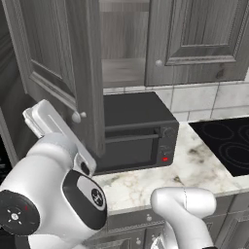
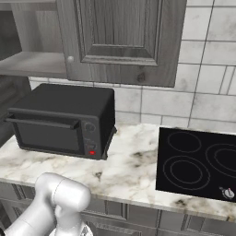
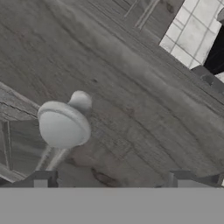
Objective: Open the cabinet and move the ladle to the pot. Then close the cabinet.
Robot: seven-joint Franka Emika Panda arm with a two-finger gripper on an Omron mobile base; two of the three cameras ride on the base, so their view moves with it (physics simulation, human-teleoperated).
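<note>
The grey cabinet's left door (image 1: 58, 58) stands swung open towards me, and its right door (image 1: 194, 39) is closed. My gripper (image 3: 116, 181) is open and faces the open door's outer panel. The round silver knob (image 3: 64, 124) sits just up and left of the gap between the dark fingertips (image 3: 41, 179), untouched. In the left base view the same knob (image 1: 78, 116) shows at the door's lower edge, next to my white forearm. The bare cabinet shelf (image 1: 124, 72) shows through the opening. The ladle and the pot are out of view.
A black toaster oven (image 1: 138, 131) stands on the marble counter (image 1: 194, 168) right under the cabinet, close behind the open door. To the right lies a black glass stovetop (image 2: 198, 161). Grey drawer fronts (image 2: 138, 212) run below the counter edge.
</note>
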